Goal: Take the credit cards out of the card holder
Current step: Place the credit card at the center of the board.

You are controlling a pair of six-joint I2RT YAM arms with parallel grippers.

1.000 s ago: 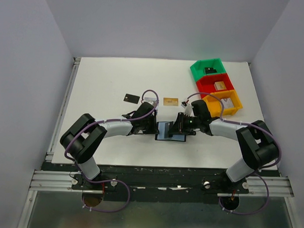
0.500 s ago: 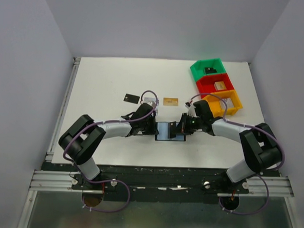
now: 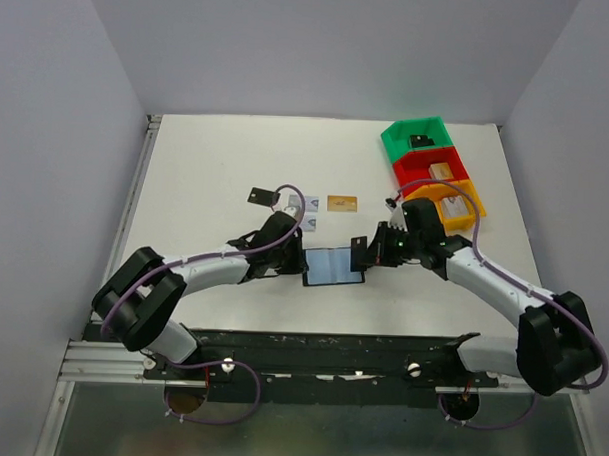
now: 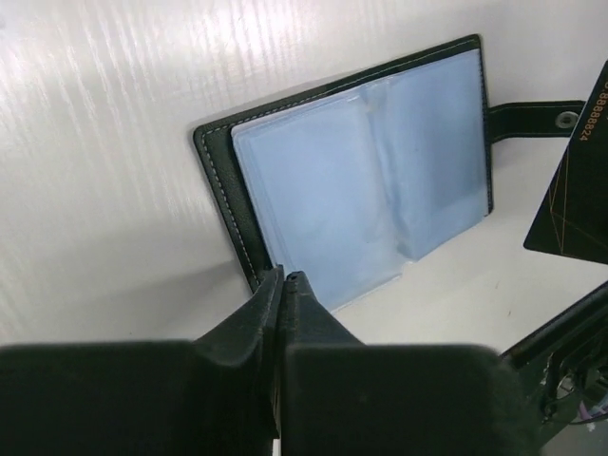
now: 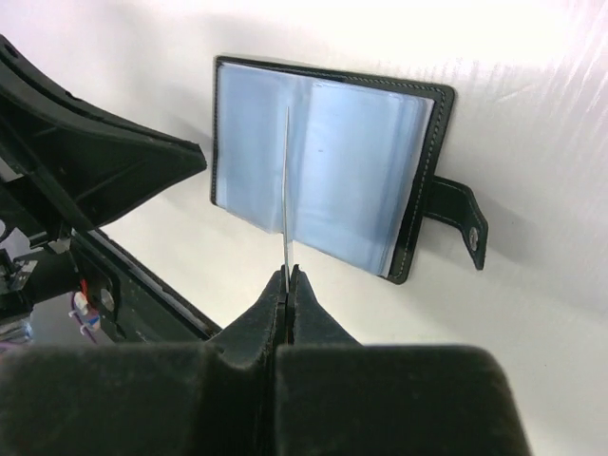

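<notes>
Already out of the card holder (image 3: 335, 267), on the table (image 3: 207, 155), is a loose black card (image 3: 261, 196), lying beyond the holder and to its left. A silver card (image 3: 296, 202) lies next, also beyond the holder and partly crossed by a cable; a second silver one sits beside it. The left end effector (image 4: 283, 280) is clenched at the holder's left edge and appears to pinch the cover, so the holder is kept flat and spread open near the front middle of the table. A gold card (image 3: 341, 202) lies straight beyond the holder.

At the holder's right side the right end effector (image 5: 288, 275) is clenched on a thin card seen edge-on from its own camera. From the left wrist view this held black card (image 4: 573, 190) shows in the air by the strap tab, apparently free of the pockets.

The task is judged well advanced: four cards are laid out and a fifth is lifted but not yet set down. The pale blue pockets look mostly flat. Whether a last card is left inside cannot be made out.
</notes>
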